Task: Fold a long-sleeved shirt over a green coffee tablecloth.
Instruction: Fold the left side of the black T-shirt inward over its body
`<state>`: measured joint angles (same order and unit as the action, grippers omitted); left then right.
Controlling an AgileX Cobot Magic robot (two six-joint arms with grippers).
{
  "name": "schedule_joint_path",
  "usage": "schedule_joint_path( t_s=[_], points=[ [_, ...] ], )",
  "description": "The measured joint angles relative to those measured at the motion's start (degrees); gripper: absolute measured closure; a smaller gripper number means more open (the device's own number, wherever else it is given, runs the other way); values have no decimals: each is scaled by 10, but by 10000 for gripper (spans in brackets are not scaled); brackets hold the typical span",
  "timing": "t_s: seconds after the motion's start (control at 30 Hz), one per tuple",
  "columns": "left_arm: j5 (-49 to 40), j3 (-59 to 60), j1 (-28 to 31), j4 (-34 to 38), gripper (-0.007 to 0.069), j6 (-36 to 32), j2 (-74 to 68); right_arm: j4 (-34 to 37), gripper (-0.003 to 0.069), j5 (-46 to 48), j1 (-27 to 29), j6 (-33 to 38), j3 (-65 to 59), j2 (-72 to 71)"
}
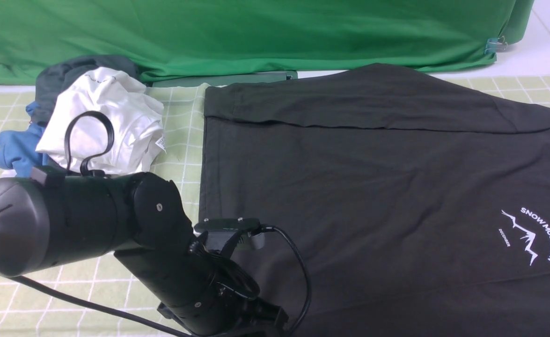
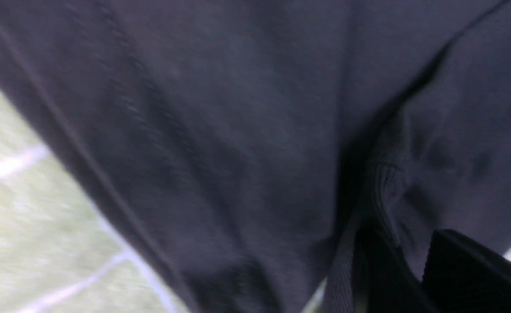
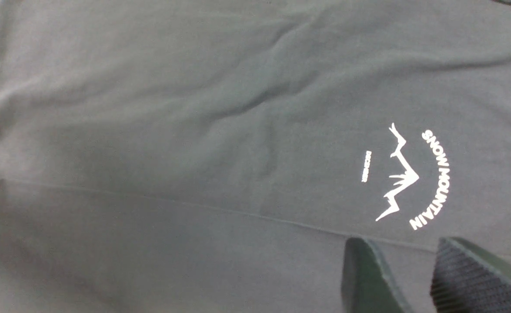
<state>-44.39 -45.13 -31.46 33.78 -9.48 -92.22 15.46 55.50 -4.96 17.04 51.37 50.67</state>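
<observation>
Place: long-sleeved shirt (image 1: 373,187) lies partly folded on green coffee tablecloth (image 1: 181,140).
Handling: likely soft, limp, light; take it by a hem or cuff.
Left jaws: cloth between them, grip unclear.
Right jaws: apart, empty.

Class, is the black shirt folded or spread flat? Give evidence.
Partly folded. The long-sleeved shirt has its far strip doubled over the body; the rest lies flat on the green coffee tablecloth.

white shirt (image 1: 129,107) crumpled | blue garment (image 1: 15,150) beside it | grey garment (image 1: 62,77) behind | green fabric (image 1: 256,32) at back, clip (image 1: 494,46) at corner
</observation>
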Motion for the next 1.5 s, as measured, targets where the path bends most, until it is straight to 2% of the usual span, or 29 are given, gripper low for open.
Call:
schedule_joint_path(
  t_s=[0.17,0.3,0.47,0.6,0.7,0.87,0.97,1.17,1.4,1.5],
  points=[
    [2,0,0,-18,459,6,0,0,422,0,0,0,0,0],
    [0,14,0,-21,421,10,0,0,421,0,0,0,0,0],
    [13,44,0,-6,368,14,0,0,421,-1,0,0,0,0],
    [19,46,0,4,365,14,0,0,421,-3,0,0,0,0],
    [25,47,0,8,404,14,0,0,421,-4,0,0,0,0],
    [35,47,0,11,563,14,1,0,421,-4,0,0,0,0],
    [35,47,0,24,608,0,13,0,421,-4,0,0,0,0],
    [19,8,7,26,610,4,81,0,421,-6,0,0,-7,0],
    [-18,-104,79,-69,610,69,115,0,421,-8,0,0,-8,0],
    [-9,-136,115,-80,610,80,96,0,421,-9,0,0,-8,0]
  ],
)
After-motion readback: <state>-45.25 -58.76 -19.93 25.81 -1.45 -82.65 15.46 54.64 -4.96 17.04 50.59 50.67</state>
